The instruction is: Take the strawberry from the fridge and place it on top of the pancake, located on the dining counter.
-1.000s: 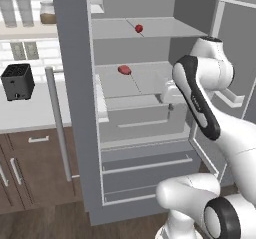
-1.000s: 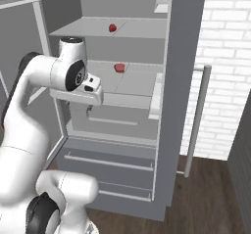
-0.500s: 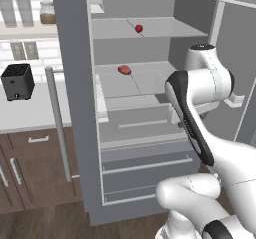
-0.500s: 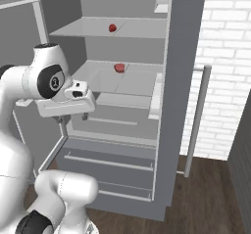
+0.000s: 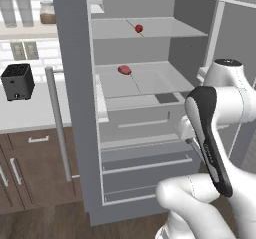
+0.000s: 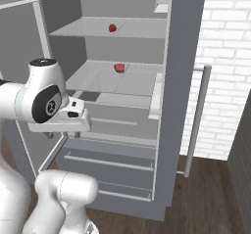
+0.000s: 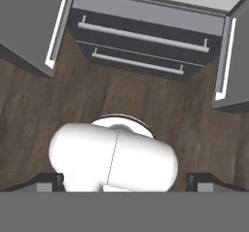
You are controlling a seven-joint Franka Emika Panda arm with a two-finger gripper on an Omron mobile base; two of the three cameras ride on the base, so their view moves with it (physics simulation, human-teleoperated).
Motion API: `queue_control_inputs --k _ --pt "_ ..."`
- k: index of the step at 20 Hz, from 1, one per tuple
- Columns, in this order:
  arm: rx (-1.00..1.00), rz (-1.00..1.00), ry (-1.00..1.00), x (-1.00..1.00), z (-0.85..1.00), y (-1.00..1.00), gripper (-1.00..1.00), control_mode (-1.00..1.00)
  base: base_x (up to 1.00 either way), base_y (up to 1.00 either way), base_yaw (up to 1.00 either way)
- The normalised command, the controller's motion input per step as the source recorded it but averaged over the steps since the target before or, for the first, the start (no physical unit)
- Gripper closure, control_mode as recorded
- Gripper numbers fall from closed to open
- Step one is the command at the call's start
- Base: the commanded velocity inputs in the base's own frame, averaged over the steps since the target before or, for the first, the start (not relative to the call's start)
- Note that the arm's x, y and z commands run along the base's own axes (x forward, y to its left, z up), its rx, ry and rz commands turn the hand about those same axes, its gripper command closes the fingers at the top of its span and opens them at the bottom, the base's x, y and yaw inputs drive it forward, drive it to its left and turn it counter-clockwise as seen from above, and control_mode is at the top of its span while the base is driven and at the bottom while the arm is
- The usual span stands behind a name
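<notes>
The grey fridge (image 5: 75, 108) stands with both doors open. On its middle shelf lies a small bright red fruit, slightly tapered, which I take for the strawberry (image 5: 124, 70) (image 6: 119, 68). A darker, rounder red fruit (image 5: 139, 28) (image 6: 112, 28) sits on the shelf above. My gripper (image 6: 63, 134) (image 5: 191, 142) (image 7: 124, 181) hangs in front of the fridge, below the middle shelf and well short of the fruit. It points down at the floor and is open and empty, with its fingertips (image 7: 48, 180) far apart. The pancake and the dining counter are out of view.
Two fridge drawers (image 7: 141, 37) with bar handles lie below the hand. A black toaster (image 5: 17, 81) stands on the wall counter over brown cabinets (image 5: 30, 163). A white brick wall (image 6: 228, 57) rises beyond the door with the long handle (image 6: 196, 115). The floor is dark wood (image 7: 29, 109).
The arm has drawn back from the shelves. The hand has dropped lower and come toward the base, still facing the floor. Both red fruits lie where they were.
</notes>
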Motion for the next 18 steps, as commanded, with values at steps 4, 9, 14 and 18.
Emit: queue_control_inputs --k 4,9,14,18 --pt "0.04 -0.06 -0.11 -0.39 -0.14 0.04 -1.0 -1.0 0.0 0.0 0.0" --pt "0.0 -0.12 -0.07 -0.02 -0.17 0.04 -1.0 -1.0 0.0 0.0 0.0" --pt "0.0 -0.13 -0.11 0.0 -0.24 0.0 -1.0 -1.0 0.0 0.0 0.0" --pt "0.0 -0.06 -0.02 0.0 -0.1 0.0 -1.0 -1.0 0.0 0.0 0.0"
